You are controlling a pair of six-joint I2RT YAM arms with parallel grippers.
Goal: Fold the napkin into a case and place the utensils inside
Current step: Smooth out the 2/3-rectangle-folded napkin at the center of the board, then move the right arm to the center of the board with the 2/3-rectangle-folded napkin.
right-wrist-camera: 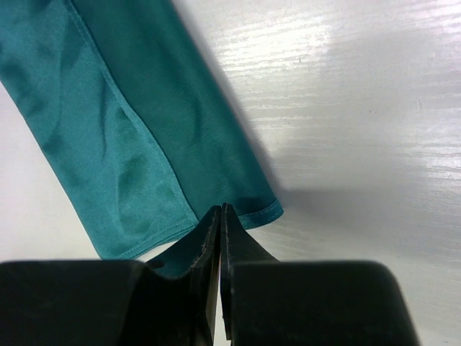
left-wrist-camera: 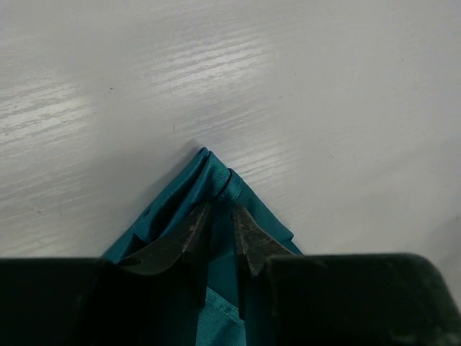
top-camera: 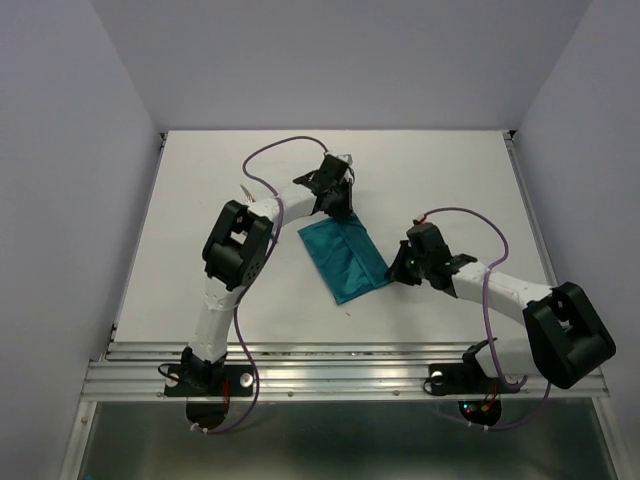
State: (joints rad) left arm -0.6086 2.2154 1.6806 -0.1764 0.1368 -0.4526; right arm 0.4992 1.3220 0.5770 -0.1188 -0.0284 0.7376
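Observation:
The teal-green napkin (top-camera: 345,257) lies folded into a long rectangle on the white table, running from far left to near right. My left gripper (top-camera: 336,203) is at its far corner. In the left wrist view the gripper (left-wrist-camera: 220,210) is part open around the bunched corner of the napkin (left-wrist-camera: 209,169). My right gripper (top-camera: 399,268) is at the napkin's near right corner. In the right wrist view its jaws (right-wrist-camera: 220,209) are shut tight, tips over the hem of the flat napkin (right-wrist-camera: 108,122); no cloth shows between them. Utensils are partly in view behind my left arm.
The white table (top-camera: 200,260) is walled at the back and both sides. A metal rail (top-camera: 340,375) runs along the near edge by the arm bases. Purple cables loop over both arms.

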